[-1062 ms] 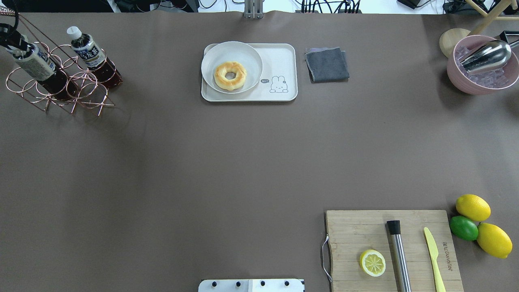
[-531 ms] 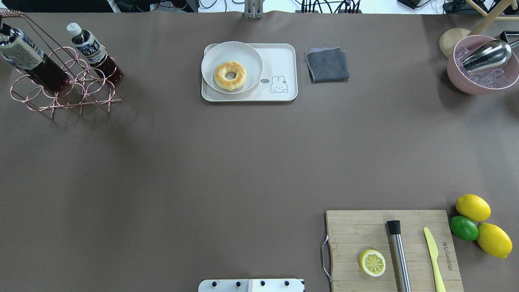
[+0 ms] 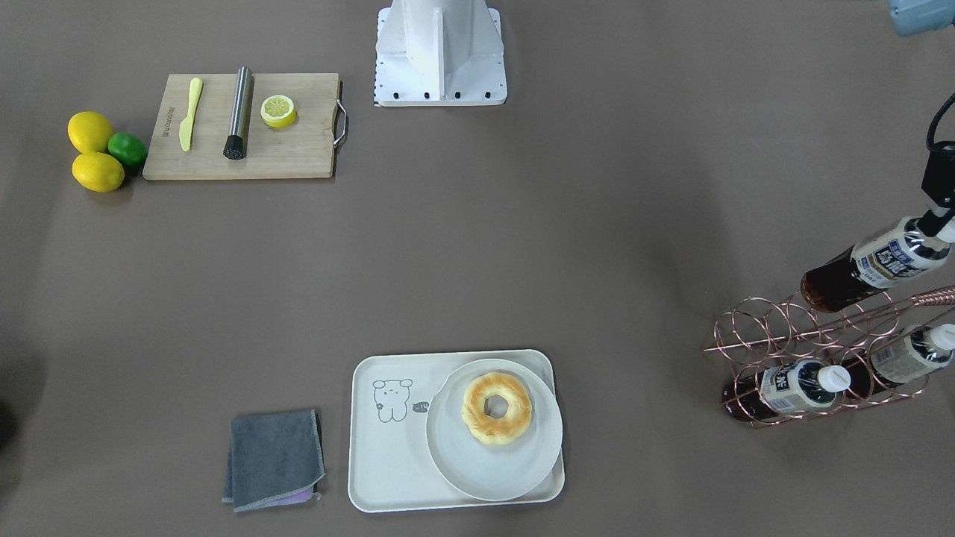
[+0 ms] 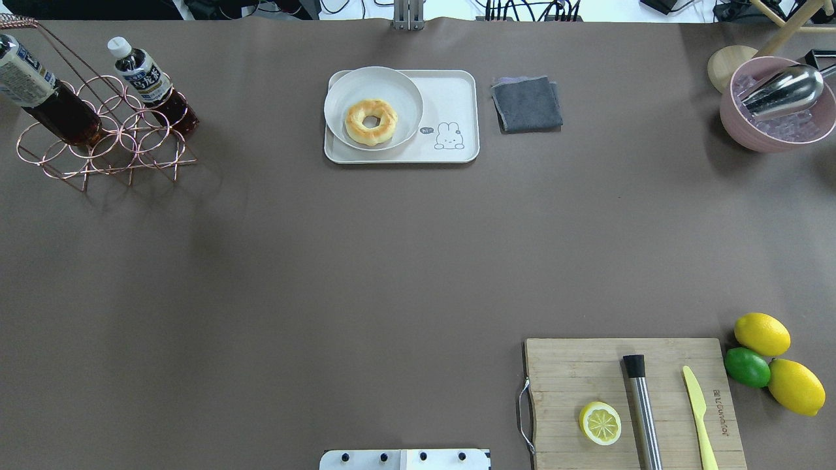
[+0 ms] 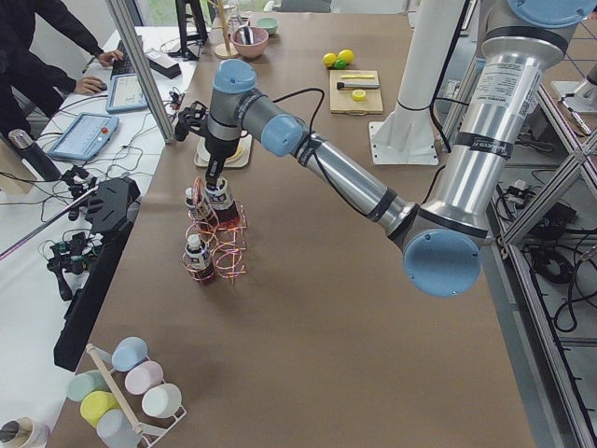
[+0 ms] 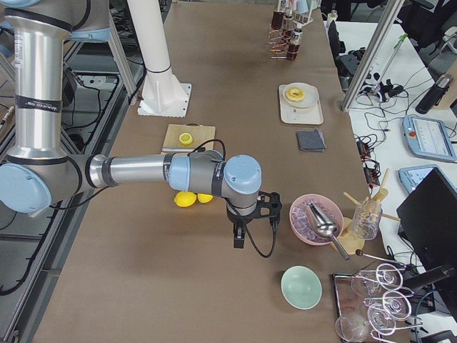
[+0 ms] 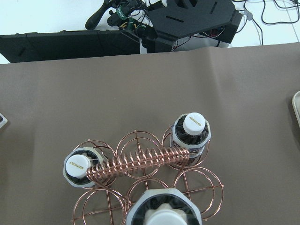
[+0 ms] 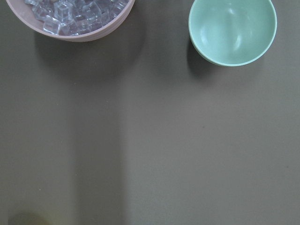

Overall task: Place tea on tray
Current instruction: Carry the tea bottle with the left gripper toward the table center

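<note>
While the left gripper (image 3: 941, 224) clamps the tea (image 3: 869, 267) by its cap, the bottle hangs tilted at the wire rack (image 3: 791, 339), far from the tray (image 3: 388, 459). Whether the right gripper (image 6: 239, 241) is closed cannot be told.

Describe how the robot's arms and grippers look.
The left arm and right arm are silver-grey tubes with rounded joints capped pale blue; black lettered bands ring the thick segments. The left gripper and right gripper are black, each with a black cable looping at its wrist.
</note>
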Motion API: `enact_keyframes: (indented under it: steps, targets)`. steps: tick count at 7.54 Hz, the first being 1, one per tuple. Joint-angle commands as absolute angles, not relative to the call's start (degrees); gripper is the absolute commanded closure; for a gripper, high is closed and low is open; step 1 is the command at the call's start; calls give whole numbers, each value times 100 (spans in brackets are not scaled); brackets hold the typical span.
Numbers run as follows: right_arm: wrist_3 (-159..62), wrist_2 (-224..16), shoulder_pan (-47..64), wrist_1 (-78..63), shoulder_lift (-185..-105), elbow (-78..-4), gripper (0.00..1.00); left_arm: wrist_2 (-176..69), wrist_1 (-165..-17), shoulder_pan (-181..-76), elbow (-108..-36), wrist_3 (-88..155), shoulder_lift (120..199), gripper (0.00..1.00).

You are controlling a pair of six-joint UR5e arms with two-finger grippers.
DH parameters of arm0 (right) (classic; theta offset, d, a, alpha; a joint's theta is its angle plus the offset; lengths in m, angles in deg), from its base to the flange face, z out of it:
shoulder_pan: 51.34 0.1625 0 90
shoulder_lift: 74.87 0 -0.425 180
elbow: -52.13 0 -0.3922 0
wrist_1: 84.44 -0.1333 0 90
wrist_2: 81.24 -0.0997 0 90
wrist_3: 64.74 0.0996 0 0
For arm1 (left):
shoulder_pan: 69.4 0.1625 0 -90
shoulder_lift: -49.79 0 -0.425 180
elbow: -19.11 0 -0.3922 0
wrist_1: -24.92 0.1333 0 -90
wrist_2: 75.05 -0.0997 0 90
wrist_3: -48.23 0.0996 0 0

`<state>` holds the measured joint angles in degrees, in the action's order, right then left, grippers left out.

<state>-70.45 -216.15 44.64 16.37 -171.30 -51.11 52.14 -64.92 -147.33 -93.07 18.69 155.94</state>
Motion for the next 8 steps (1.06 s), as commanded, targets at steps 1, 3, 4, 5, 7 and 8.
enact_keyframes:
  steps: [1,3,4,5,7,8]
  targets:
    - [-7045,-21615,4463,1637,-17128,-5106,0,5135,-5423,-14291,-10370,1321,15578,100]
    - [-7045,-21615,4463,1637,-17119,-5080,0,4627,-5233,-13221,-10858,30,15787,100]
    - [-7037,-21615,4463,1637,-17111,-5079,0,4398,-5146,-12815,-10859,-359,16041,100]
    - [-7028,-21615,4463,1646,-17111,-5079,0,4117,-4641,-12472,-10868,-641,16488,100]
    - [-7028,-21624,4463,1646,-17102,-5079,0,3100,-3252,-11454,-10746,-1202,17901,100]
    - [-7028,-21694,4455,1646,-17102,-5045,0,2973,-3151,-11214,-10501,-1572,18334,100]
